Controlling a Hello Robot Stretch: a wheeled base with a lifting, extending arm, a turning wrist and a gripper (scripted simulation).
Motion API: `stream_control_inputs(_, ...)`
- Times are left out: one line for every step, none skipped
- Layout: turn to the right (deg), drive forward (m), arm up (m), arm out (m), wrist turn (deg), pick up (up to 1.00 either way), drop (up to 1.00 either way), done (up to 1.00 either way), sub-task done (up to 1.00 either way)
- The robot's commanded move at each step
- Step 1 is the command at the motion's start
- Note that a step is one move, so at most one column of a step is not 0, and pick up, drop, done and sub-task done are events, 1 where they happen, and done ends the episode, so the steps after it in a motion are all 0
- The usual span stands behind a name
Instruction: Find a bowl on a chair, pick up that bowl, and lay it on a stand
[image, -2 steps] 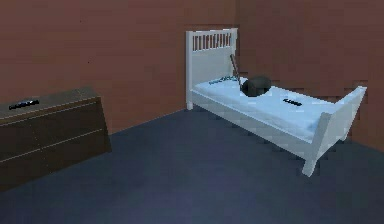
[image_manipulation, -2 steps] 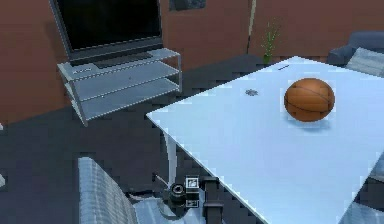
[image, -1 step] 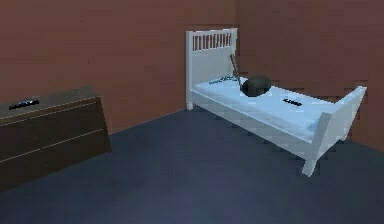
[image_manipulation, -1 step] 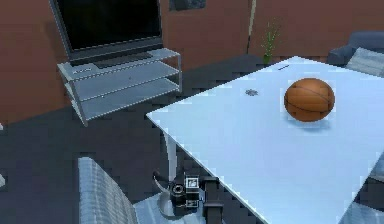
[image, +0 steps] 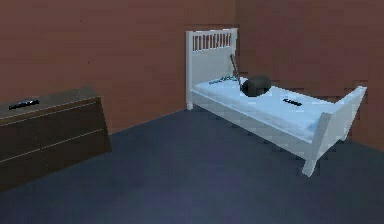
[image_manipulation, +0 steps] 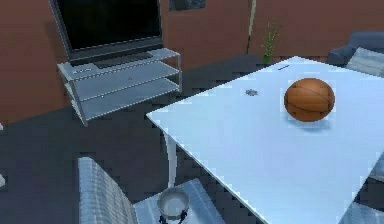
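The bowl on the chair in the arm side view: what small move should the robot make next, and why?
Probably a small move of the arm or gripper, with the base staying still. The bowl rests on the chair at the arm side view's bottom edge, a little left of the middle, beside the white table; it is already in line with the arm, right at the gripper's fingers.

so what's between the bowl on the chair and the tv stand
In the arm side view, bare dark floor lies between the bowl on the chair and the TV stand. The white table has its corner just beside that stretch.
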Motion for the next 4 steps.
stream_control_inputs(0.0,0.00,0.00,0.00,0.0,1.00,0.00,0.00,0.00)
stream_control_inputs(0.0,0.00,0.10,0.00,0.0,0.00,0.00,0.00,0.00)
stream_control_inputs(0.0,0.00,0.50,0.00,0.0,0.00,0.00,0.00,0.00)
stream_control_inputs(0.0,0.00,0.00,0.00,-45.0,0.00,0.00,0.00,0.00)
